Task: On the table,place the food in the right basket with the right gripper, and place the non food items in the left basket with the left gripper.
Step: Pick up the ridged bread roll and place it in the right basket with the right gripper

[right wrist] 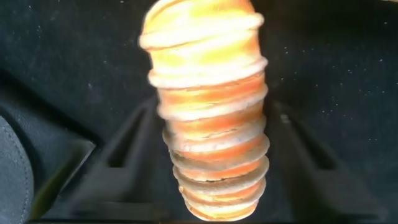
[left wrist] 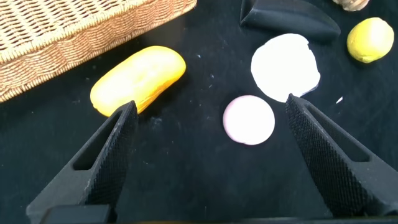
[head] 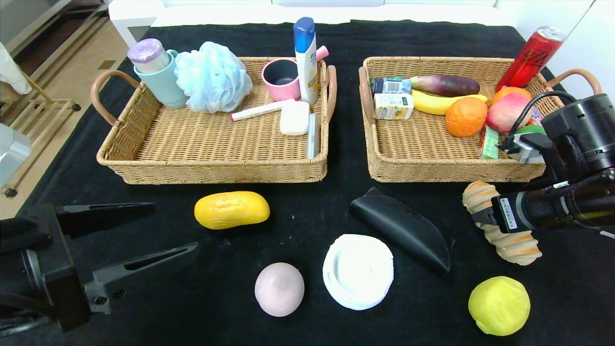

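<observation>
My right gripper (head: 480, 217) is down over the tan-and-orange striped roll (head: 504, 226), which lies on the black table (head: 307, 206) in front of the right basket (head: 423, 168). In the right wrist view its open fingers (right wrist: 134, 143) stand on either side of the roll (right wrist: 211, 124). My left gripper (head: 175, 227) is open and empty at the front left. The yellow loaf (head: 231, 209), pink-grey bun (head: 279, 289), white tub (head: 358, 270), black pouch (head: 401, 228) and yellow-green ball (head: 499, 305) lie on the cloth. The left wrist view shows the loaf (left wrist: 138, 78), bun (left wrist: 249, 119) and tub (left wrist: 285, 65).
The left basket (head: 216, 168) holds a cup, bath sponge, pink mug, shampoo bottle, soap and a tube. The right basket holds fruit, small cartons, an aubergine and a red can (head: 528, 57). The table edge runs along the left, with floor beyond.
</observation>
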You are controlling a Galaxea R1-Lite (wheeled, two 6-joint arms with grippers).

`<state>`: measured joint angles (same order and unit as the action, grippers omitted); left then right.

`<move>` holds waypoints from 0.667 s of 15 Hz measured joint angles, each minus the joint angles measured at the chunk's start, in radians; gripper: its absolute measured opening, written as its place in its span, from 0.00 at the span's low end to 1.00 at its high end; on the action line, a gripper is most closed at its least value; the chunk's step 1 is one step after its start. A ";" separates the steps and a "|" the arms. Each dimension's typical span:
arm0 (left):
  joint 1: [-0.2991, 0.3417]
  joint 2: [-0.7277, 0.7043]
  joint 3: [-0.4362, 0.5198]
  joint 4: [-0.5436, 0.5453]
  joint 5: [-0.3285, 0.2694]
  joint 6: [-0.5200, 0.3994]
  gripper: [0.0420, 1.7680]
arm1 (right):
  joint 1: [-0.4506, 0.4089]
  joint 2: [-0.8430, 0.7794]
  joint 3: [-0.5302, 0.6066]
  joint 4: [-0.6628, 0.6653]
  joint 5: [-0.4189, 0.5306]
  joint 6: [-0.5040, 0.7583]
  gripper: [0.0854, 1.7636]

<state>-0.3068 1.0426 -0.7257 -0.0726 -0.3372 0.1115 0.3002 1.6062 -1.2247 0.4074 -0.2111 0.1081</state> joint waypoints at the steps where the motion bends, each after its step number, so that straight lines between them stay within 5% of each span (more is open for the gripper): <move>1: 0.000 0.000 0.000 -0.001 0.000 0.000 0.97 | 0.000 0.000 0.003 0.000 0.000 0.000 0.56; 4: 0.001 -0.005 0.000 -0.001 0.000 0.000 0.97 | 0.001 0.001 0.006 -0.001 0.002 -0.001 0.40; 6: 0.000 -0.007 0.000 -0.001 -0.001 0.000 0.97 | 0.004 -0.001 0.008 0.000 0.002 -0.001 0.14; 10: 0.000 -0.008 0.002 0.001 0.000 0.000 0.97 | 0.006 -0.003 0.008 0.004 0.002 -0.001 0.14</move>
<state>-0.3068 1.0347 -0.7240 -0.0715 -0.3377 0.1115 0.3064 1.6030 -1.2170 0.4113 -0.2087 0.1068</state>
